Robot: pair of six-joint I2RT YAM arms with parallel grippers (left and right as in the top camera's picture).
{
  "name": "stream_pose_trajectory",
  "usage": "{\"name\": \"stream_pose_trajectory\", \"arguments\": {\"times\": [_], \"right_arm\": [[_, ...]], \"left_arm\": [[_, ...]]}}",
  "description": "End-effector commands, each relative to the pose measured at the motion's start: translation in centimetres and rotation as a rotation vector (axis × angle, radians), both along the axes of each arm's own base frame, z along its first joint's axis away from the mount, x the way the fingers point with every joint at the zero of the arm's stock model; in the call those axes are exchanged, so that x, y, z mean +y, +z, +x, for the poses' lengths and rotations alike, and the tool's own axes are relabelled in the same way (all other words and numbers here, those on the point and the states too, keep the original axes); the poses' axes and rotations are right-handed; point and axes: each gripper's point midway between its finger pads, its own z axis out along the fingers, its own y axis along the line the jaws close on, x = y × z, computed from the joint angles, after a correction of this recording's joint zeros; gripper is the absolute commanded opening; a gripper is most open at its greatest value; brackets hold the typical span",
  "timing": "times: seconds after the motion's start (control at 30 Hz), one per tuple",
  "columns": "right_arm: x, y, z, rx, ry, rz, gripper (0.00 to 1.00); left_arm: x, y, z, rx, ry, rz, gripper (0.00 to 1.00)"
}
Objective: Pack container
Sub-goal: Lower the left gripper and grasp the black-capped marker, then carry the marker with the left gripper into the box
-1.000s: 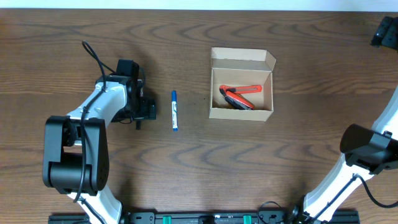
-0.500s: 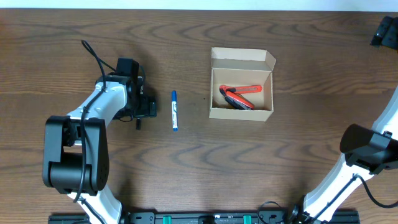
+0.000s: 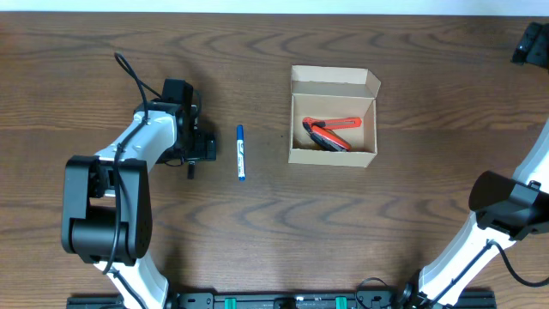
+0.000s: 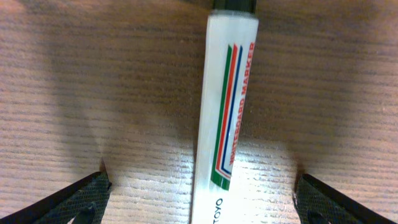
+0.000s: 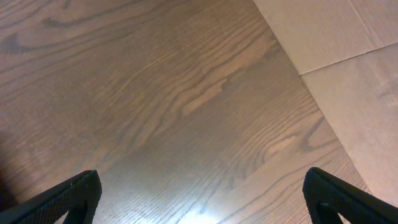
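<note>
Where the left wrist view looks straight down, a white marker (image 4: 225,118) lies on the wooden table (image 3: 412,223) with "WHITEBOARD MARKER" printed in red along its barrel beside green, red and blue stripes, and the black letters "TOYO" cut off at the near edge; its dark cap sits at the far end. The left gripper (image 3: 199,151) stands over this marker with its fingers spread wide, one on each side, neither touching the barrel. Just to the right lies a second marker with a blue cap (image 3: 241,153). The container (image 3: 333,116), plain and without writing, rests further right, well apart from the left gripper, its flap lid (image 3: 334,82) open on the far side and orange-red items (image 3: 328,133) inside. The right gripper (image 5: 202,199) sits at the far right corner of the table, well apart from the container, its fingers also spread wide over bare wood and holding nothing.
</note>
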Motion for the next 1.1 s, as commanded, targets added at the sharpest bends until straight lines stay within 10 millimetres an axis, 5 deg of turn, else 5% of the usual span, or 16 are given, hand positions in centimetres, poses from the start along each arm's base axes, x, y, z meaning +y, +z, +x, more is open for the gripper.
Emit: {"name": "stream_pose_trajectory", "arguments": {"times": [0.0,0.33,0.6,0.73,0.87,1.07], "right_arm": [[0.1,1.2,-0.6,-0.029,-0.016,-0.007,0.99],[0.1,1.2,-0.6,-0.029,-0.016,-0.007,0.99],[0.1,1.2,-0.6,-0.029,-0.016,-0.007,0.99],[0.1,1.2,-0.6,-0.029,-0.016,-0.007,0.99],[0.1,1.2,-0.6,-0.029,-0.016,-0.007,0.99],[0.1,1.2,-0.6,-0.029,-0.016,-0.007,0.99]], "left_arm": [[0.0,-3.2,-1.9,0.104,0.008,-0.005,0.97],[0.0,-3.2,-1.9,0.104,0.015,-0.007,0.06],[-0.1,-3.0,-1.9,0.107,0.013,-0.009,0.06],[-0.8,-1.0,-1.3,0.133,0.000,-0.017,0.06],[-2.9,3.7,1.6,0.088,-0.049,-0.033,0.06],[-8.8,14.2,6.1,-0.111,-0.323,-0.009,0.06]]}}
